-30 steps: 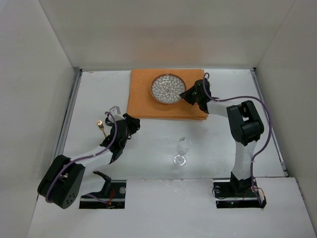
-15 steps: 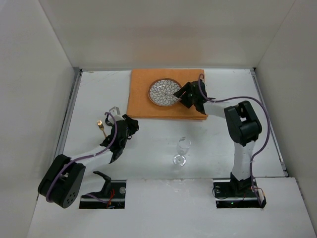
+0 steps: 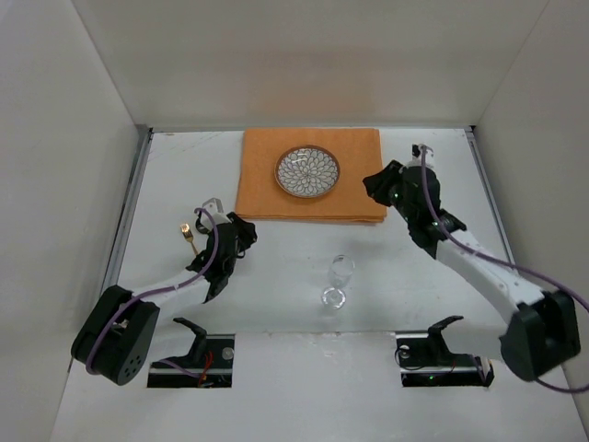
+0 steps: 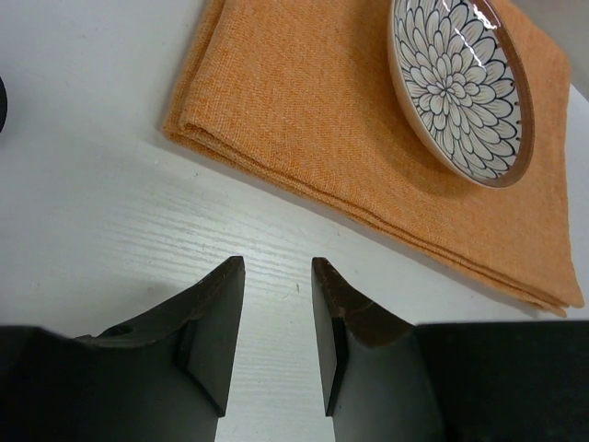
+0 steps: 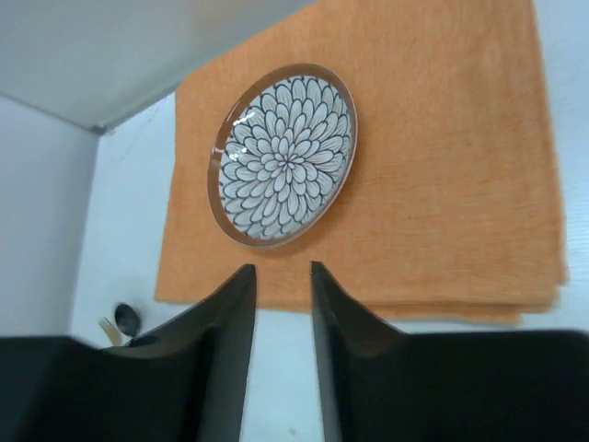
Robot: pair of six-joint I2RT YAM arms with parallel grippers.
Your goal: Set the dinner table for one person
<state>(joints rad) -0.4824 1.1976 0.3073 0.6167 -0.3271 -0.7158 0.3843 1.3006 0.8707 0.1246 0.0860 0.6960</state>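
A blue-and-white flower-patterned plate [image 3: 307, 171] lies flat on the orange placemat [image 3: 276, 198] at the back of the white dinner table [image 3: 276, 276]. My right gripper [image 3: 373, 182] is open and empty, just off the placemat's right edge, jaws pointing at the plate. The right wrist view shows the plate [image 5: 283, 155] and placemat [image 5: 442, 184] beyond that gripper [image 5: 282, 276]. My left gripper [image 3: 244, 227] is open and empty over bare table, near the placemat's front left corner. The left wrist view shows that gripper [image 4: 278, 276], the placemat [image 4: 304, 120] and the plate [image 4: 460, 83].
A clear wine glass [image 3: 339, 279] stands upright in front of the placemat, between the arms. A small gold utensil [image 3: 187, 232] lies left of my left arm. Metal rails run along the table's sides.
The right gripper slid the plate slightly left on the placemat, let go, and drew back to the right, off the placemat. The left arm has not moved.
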